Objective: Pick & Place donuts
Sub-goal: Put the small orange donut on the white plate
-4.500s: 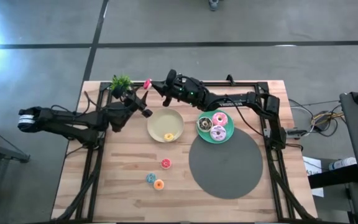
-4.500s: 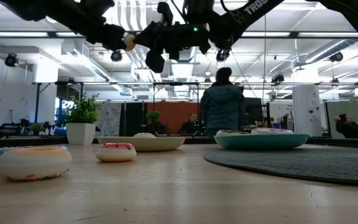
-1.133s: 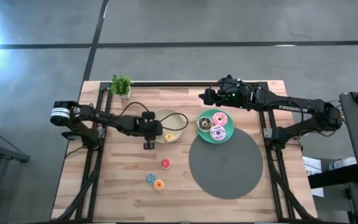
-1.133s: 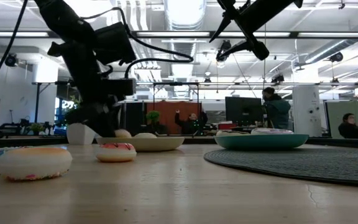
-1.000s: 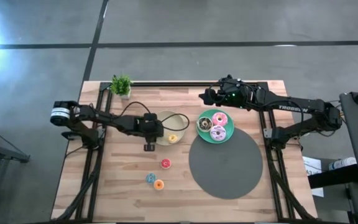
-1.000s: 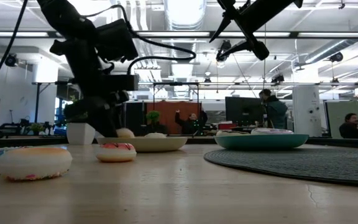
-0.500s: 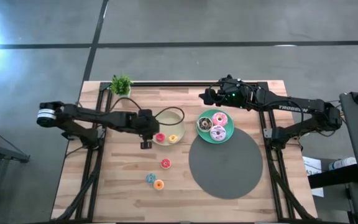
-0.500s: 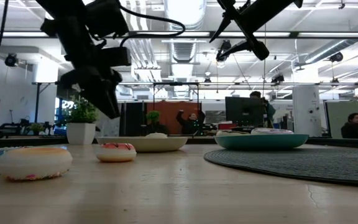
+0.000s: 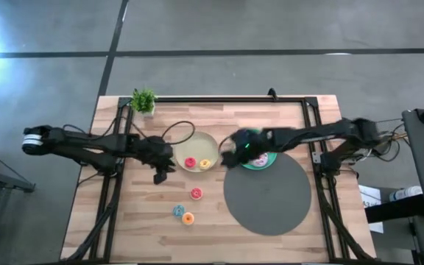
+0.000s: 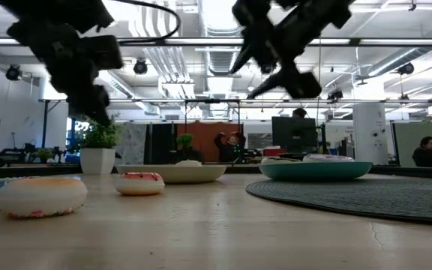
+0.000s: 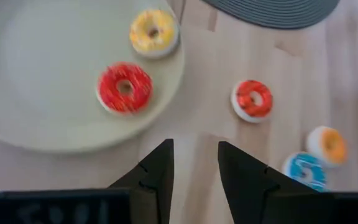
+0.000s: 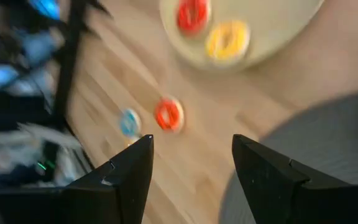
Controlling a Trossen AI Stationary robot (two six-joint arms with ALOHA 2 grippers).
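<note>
Two donuts [image 11: 125, 95] near plate rim [image 11: 166, 81] (inside).

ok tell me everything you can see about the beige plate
The beige plate is round, shallow and smooth, likely plastic, with a low raised rim. It lies flat on the wooden table, between the left gripper and the teal plate. A small red donut and a small yellow donut lie in it, side by side. Neither gripper touches it.

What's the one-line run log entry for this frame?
left gripper: open, empty, beside beige plate | right gripper: open, empty | beige plate: red donut, yellow donut | table: red, blue, orange donuts
</note>
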